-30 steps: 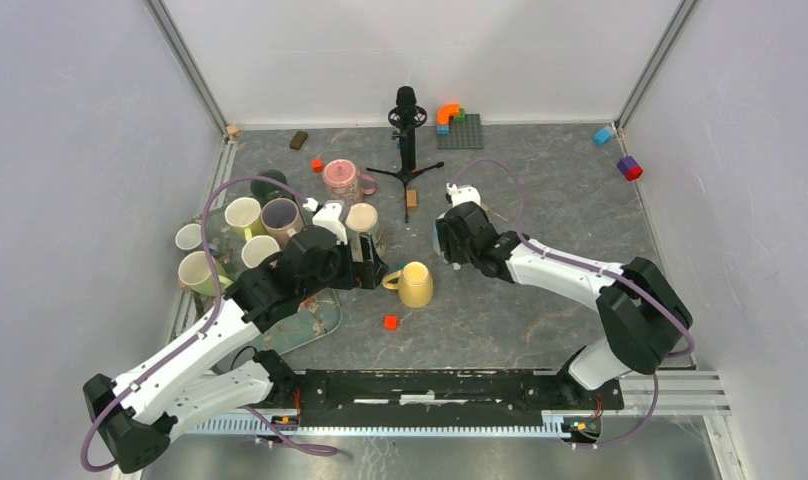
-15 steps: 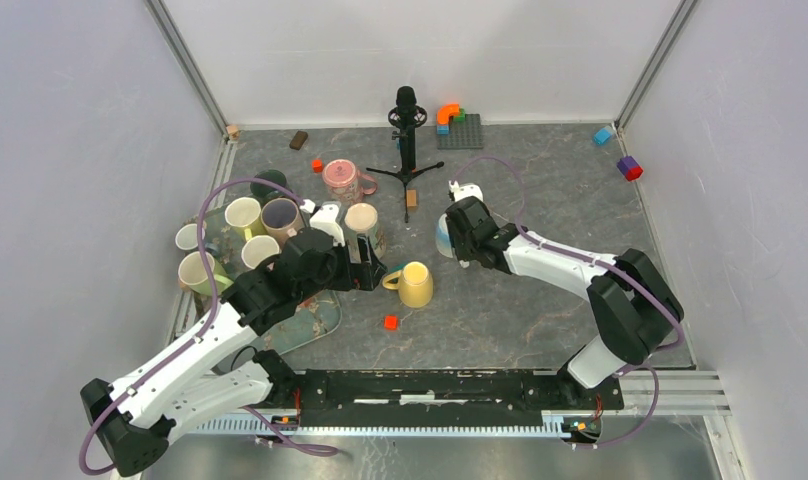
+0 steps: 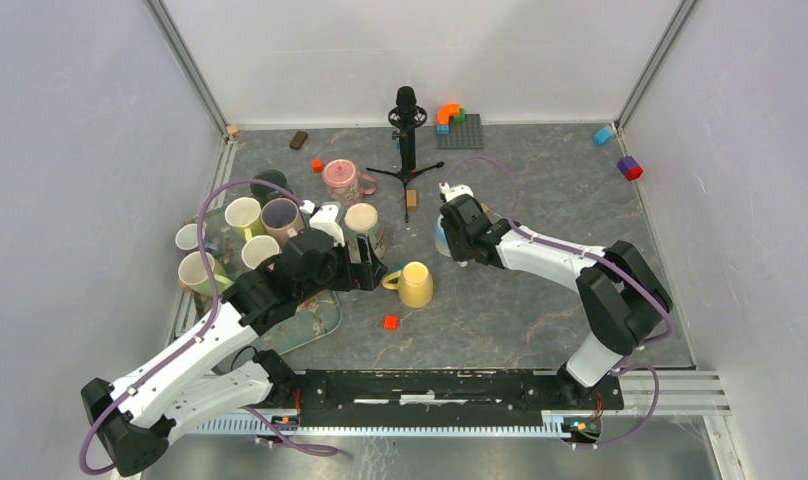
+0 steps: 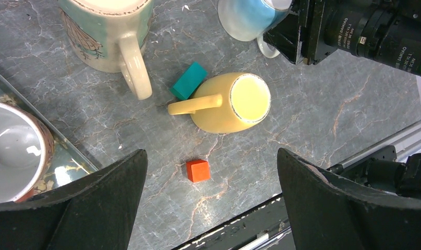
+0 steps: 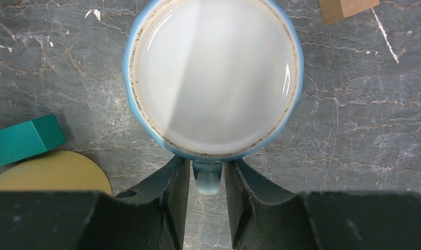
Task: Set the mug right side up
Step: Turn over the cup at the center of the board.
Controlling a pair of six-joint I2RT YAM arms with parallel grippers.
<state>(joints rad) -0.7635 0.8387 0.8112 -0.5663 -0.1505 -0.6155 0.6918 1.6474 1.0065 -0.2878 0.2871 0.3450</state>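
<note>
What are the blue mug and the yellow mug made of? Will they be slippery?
The blue mug looks like glazed ceramic: glossy, with bright reflections and a rough brownish bare ring around its white face. The yellow mug seems the same, probably glazed stoneware: soft sheen, speckled bare ring. Both likely hard and fairly slick.

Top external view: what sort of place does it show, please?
Probably a robot laboratory test cell: two arms bolted to a rail, plain white walls with metal posts, and a table holding practice items such as a blue mug and toy bricks.
</note>
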